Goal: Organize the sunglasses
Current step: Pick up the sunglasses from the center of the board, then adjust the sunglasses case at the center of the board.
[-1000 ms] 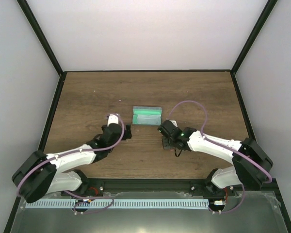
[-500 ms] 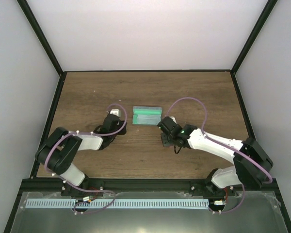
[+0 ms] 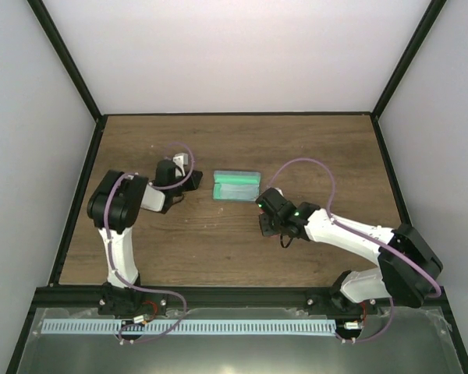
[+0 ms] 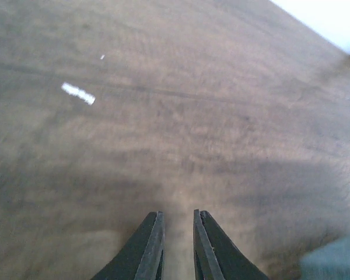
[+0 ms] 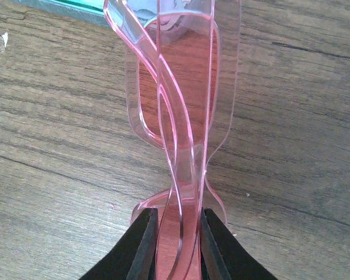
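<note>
The right gripper (image 5: 176, 217) is seen clamped on folded pink translucent sunglasses (image 5: 184, 81), held over the wooden table (image 3: 312, 148) by the near right corner of the open case (image 3: 237, 185), where only green lining is shown. The left gripper (image 4: 176, 216) is nearly closed on nothing.

light: even, soft, overhead | L wrist: blurry | R wrist: sharp, glints on sunglasses (image 5: 174, 151)
</note>
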{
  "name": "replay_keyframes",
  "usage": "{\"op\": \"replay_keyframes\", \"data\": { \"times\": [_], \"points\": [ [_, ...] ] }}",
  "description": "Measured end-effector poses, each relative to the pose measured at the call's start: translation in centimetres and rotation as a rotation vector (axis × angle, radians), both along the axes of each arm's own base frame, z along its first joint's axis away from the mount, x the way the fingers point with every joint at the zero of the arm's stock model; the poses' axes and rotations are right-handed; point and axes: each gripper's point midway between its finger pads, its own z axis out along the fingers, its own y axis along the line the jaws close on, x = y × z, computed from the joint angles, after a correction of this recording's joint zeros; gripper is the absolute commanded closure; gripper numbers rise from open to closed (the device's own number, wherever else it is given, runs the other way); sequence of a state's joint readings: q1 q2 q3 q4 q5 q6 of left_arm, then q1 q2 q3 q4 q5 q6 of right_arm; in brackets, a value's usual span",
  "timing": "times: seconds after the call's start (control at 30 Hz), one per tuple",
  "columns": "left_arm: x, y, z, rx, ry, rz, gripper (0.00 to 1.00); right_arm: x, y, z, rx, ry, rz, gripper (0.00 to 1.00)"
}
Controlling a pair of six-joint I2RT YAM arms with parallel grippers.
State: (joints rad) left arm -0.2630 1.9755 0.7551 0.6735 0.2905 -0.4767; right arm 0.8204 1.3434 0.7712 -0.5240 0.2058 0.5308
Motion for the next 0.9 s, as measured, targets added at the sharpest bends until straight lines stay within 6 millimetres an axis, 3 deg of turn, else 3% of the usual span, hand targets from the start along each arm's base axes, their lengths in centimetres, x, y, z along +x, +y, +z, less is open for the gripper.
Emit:
{"op": "replay_keyframes", "data": {
  "times": [0.13, 0.37, 0.6, 0.9],
  "points": [
    [2.1, -1.1, 0.1, -0.075, -0.052, -0.081, 0.82, 0.1, 0.1, 0.1, 0.007, -0.004, 0.001, 0.86],
    [2.8, -3.8, 0.8, -0.109, -0.107, -0.251, 0.74, 0.2, 0.3, 0.4, 0.021, -0.016, 0.005, 0.86],
    [1.5, -5.0, 1.1, -0.117, -0.134, -0.352, 0.7, 0.2, 0.4, 0.4, 0.024, -0.016, 0.011, 0.86],
    [-2.3, -6.9, 1.3, -0.147, -0.148, -0.463, 0.7, -0.1, 0.3, 0.3, 0.031, -0.015, 0.013, 0.86]
  ]
}}
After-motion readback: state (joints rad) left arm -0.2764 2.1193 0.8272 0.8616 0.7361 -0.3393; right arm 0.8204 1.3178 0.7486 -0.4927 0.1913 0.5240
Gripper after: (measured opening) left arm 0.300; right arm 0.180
